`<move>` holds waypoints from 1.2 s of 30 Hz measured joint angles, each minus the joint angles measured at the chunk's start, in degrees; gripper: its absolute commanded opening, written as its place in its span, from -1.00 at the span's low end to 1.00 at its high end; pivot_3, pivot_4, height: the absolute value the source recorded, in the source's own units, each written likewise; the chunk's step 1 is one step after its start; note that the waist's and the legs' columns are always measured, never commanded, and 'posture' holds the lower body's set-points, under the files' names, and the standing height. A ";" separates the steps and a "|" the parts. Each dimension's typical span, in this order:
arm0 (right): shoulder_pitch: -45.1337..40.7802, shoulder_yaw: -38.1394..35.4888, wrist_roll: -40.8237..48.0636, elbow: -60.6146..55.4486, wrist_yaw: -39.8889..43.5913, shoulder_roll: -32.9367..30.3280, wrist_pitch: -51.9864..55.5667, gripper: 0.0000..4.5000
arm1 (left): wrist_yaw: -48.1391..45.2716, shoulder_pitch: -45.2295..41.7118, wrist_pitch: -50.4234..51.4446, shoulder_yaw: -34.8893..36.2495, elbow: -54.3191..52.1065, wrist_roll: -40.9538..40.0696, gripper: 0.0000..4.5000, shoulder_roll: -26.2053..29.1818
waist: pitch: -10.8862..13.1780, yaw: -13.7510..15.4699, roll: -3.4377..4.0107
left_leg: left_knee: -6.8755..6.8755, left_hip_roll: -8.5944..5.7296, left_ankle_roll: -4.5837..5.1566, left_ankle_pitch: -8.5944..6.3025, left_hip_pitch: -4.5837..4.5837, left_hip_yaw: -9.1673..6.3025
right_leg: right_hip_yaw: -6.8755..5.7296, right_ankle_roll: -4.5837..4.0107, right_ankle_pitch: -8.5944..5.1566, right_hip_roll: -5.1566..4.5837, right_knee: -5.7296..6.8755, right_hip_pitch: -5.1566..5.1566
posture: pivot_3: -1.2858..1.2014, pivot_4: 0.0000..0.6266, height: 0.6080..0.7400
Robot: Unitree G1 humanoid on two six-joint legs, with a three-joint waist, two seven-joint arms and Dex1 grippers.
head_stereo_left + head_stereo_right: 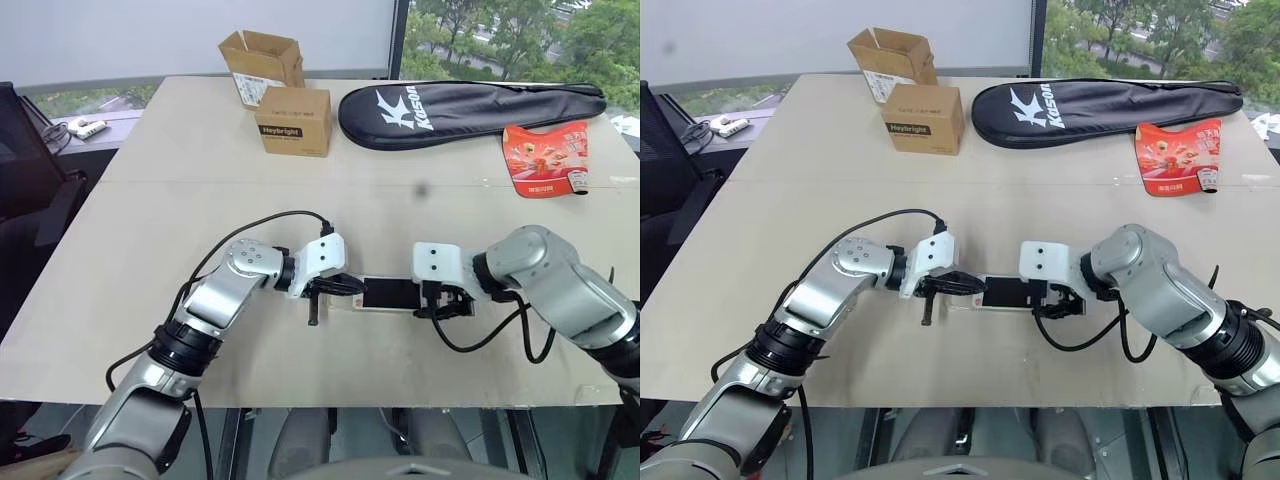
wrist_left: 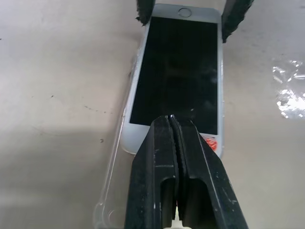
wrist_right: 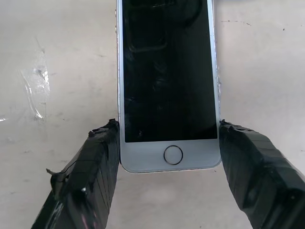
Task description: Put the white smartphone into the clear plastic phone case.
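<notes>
Inventory on bench (image 1: 150, 240): one white smartphone (image 3: 167, 81), one clear plastic phone case (image 2: 112, 191), two cardboard boxes, one black racket bag (image 1: 470, 112), one red snack packet (image 1: 545, 160).

Open box (image 1: 262, 62) sits at the far edge, flaps up, contents not visible. Closed box (image 1: 294, 120) stands just in front of it.

Smartphone lies flat, screen up, near the front edge of the bench between the two grippers. It rests over the case; the case's rim and one rounded corner stick out past the phone's end on the left-gripper side, so the phone is not fully seated.

Left gripper (image 2: 177, 125): jaws pressed together, tips down on the screen near that end of the phone.

Right gripper (image 3: 169, 157): jaws spread, one finger (image 3: 95, 167) on each long side of the phone at the home-button end, touching its edges.
</notes>
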 measured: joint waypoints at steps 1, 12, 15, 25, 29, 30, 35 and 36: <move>-0.28 0.10 0.17 -0.09 -0.47 0.12 0.17 0.28 | -0.06 -0.02 -0.16 -0.25 0.24 0.64 -0.98 -0.01 | 0.00 -0.02 0.00 | 0.00 0.00 0.00 0.00 0.01 0.00 | 0.01 0.00 0.00 0.00 0.01 0.00 | 0.03 -0.52 1.00; -1.07 1.38 0.73 0.14 -2.51 0.98 1.22 0.28 | -0.95 -0.05 -0.56 -0.33 0.24 1.42 -0.98 0.05 | -0.03 -0.14 -0.02 | 0.00 0.00 0.00 0.00 0.13 0.00 | 0.03 0.00 -0.01 0.02 0.22 0.00 | 0.03 -0.52 1.00; -1.07 1.49 0.84 0.17 -2.93 1.18 1.21 0.67 | -1.20 -0.05 -0.50 -0.37 0.23 1.44 -1.00 0.05 | -0.03 -0.19 -0.02 | 0.00 0.01 0.00 0.00 0.16 -0.01 | 0.03 0.00 -0.01 0.03 0.28 0.00 | 0.03 -0.52 1.00; -2.52 -6.41 6.50 0.31 -4.10 1.59 1.38 0.99 | -1.38 -0.16 -0.90 -0.97 0.21 1.54 -1.00 -0.07 | -0.05 0.16 -0.03 | 0.03 -0.01 0.00 0.00 0.13 -0.04 | 0.04 0.00 -0.01 -0.01 0.29 0.01 | 0.03 -0.52 1.00; -1.81 -10.22 9.34 -0.11 -2.36 -4.93 2.28 0.46 | -0.62 -0.20 0.22 0.40 0.23 0.73 -1.00 -0.54 | -0.04 0.20 -0.04 | 0.03 -0.01 0.00 0.00 0.06 -0.04 | -0.03 0.00 -0.01 -0.01 0.25 0.00 | 0.03 -0.52 1.00; -0.73 -10.76 9.76 -0.11 -1.95 -6.69 1.91 0.23 | -0.36 -0.23 1.31 1.59 -0.07 -0.19 -1.00 -0.49 | -0.04 0.13 -0.04 | 0.03 0.00 0.01 0.00 0.06 -0.03 | -0.03 0.00 -0.01 -0.01 0.25 -0.02 | 0.03 -0.52 1.00; 2.90 -10.90 10.72 -0.07 -1.17 -10.61 -0.26 -0.94 | -0.36 -0.63 5.52 7.89 -5.02 -4.14 -1.00 3.97 | -0.02 -0.49 -0.02 | 0.00 0.06 0.01 0.00 0.04 -0.03 | 0.05 -0.01 -0.01 0.03 0.30 -0.16 | 0.03 -0.52 1.00; 2.96 -10.90 10.68 -0.07 -1.26 -10.73 -0.39 -0.94 | -0.53 -0.64 5.78 8.56 -5.42 -4.24 -1.00 4.73 | -0.02 -0.52 -0.02 | 0.00 0.06 0.01 0.00 0.05 -0.02 | 0.05 0.00 -0.01 0.04 0.30 -0.16 | 0.03 -0.52 1.00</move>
